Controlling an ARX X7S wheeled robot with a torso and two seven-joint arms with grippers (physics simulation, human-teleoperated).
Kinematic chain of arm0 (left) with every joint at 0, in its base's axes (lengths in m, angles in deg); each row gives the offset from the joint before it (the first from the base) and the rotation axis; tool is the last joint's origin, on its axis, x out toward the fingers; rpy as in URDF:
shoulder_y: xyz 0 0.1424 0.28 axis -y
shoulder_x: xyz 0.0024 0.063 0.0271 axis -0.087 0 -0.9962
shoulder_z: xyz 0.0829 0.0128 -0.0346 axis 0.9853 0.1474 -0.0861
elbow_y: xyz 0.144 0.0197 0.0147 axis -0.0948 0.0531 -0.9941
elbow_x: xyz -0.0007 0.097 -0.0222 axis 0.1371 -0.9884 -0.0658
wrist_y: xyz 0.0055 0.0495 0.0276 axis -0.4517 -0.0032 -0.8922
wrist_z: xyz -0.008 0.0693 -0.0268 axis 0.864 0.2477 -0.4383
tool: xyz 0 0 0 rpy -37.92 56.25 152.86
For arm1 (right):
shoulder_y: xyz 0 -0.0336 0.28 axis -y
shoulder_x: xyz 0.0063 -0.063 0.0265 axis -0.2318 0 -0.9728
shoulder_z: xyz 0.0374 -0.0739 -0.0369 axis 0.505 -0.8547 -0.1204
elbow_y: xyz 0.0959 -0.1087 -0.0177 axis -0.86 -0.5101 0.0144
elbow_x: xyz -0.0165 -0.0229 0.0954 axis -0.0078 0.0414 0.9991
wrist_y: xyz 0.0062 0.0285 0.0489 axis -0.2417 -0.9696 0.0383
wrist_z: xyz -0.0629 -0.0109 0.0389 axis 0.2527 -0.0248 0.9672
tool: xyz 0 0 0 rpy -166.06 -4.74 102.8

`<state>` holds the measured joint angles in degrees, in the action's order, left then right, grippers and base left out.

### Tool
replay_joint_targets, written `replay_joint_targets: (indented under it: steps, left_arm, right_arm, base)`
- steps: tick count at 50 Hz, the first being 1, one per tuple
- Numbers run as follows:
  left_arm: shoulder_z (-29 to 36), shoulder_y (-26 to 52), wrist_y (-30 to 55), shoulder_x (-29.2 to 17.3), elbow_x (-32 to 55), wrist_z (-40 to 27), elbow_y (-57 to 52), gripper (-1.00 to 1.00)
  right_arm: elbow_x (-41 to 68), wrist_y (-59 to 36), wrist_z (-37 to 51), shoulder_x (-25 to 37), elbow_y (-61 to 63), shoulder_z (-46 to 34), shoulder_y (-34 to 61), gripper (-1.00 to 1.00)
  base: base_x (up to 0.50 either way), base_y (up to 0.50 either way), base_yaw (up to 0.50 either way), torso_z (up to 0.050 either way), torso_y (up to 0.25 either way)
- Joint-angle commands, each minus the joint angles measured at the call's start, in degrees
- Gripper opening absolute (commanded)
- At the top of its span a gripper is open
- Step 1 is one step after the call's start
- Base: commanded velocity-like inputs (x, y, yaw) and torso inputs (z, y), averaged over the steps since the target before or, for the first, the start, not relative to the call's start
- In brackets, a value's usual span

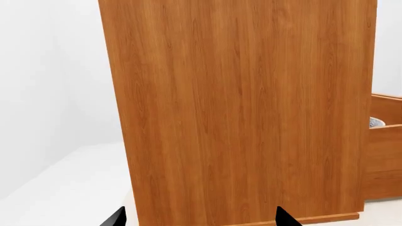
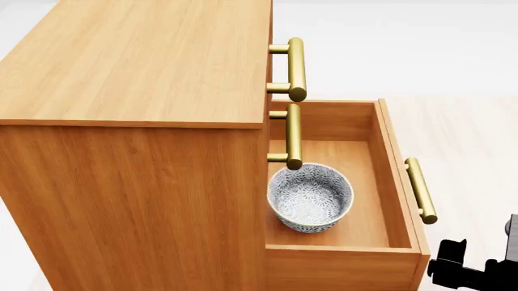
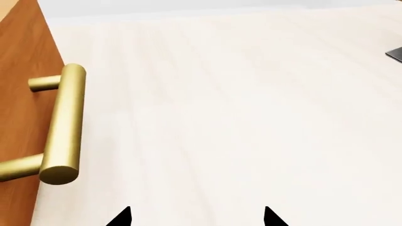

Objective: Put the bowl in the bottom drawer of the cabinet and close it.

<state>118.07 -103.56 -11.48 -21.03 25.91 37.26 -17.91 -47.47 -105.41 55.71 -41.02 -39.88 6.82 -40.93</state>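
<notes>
Bowl stowed, drawer yet to shut.
Right gripper (image 3: 196, 217) at head view's five o'clock, fingers spread, grasping nothing, beside the bottom drawer's (image 2: 401, 182) handle (image 3: 63, 125); the bowl (image 2: 311, 197) sits inside at center. Left gripper (image 1: 199, 219), released, faces the cabinet (image 2: 137, 66) at nine o'clock.

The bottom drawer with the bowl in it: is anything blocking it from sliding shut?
Nothing visible does. The bowl sits fully inside the open bottom drawer, below its rim, and the right claw is beside the drawer's handle with nothing between them.
</notes>
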Motion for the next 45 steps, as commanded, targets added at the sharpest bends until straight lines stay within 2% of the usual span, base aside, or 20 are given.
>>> replay_joint_targets:
  steps: [1, 45]
  left_arm:
    - [0.1, 0.0, 0.1, 0.0, 0.0, -0.1, -0.1, 1.0]
    - [0.2, 0.1, -0.3, -0.3, 0.2, -0.3, 0.0, 1.0]
  right_arm:
    - [0.8, -0.7, -0.5, -0.8, 1.0, -0.5, -0.6, 1.0]
    - [1.4, -1.8, -0.7, -3.2, 2.6, -3.1, -0.9, 1.0]
  base:
    - [0.0, 0.0, 0.0, 0.0, 0.0]
    - [0.0, 0.0, 0.0, 0.0, 0.0]
